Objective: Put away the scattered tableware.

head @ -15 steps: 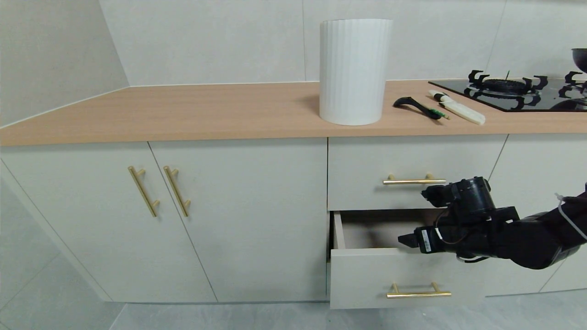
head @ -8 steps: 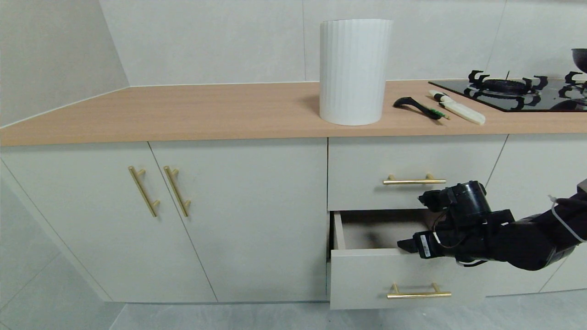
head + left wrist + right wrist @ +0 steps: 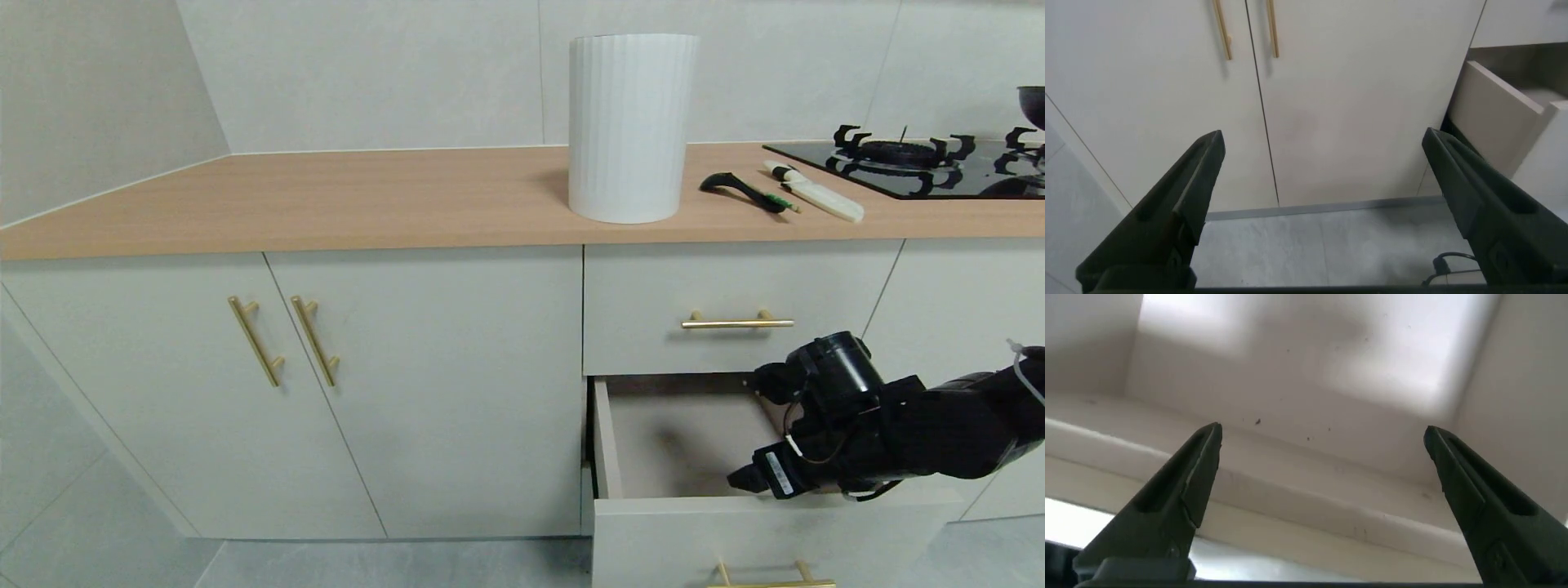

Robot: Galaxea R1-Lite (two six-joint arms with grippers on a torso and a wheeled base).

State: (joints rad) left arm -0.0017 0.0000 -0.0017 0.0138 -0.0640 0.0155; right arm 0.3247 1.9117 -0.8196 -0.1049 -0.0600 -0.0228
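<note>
Head view: right fingers (image 3: 749, 479) spread wide inside open drawer (image 3: 607, 433); left wrist view: left fingers (image 3: 1176, 204) spread too.

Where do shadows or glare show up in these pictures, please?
Head view: the cylinder throws a soft shadow leftward on the counter; a dim shadow lies on the open drawer's floor; the hob glass mirrors its grates. Right wrist view: pale light patches on the drawer floor.
</note>
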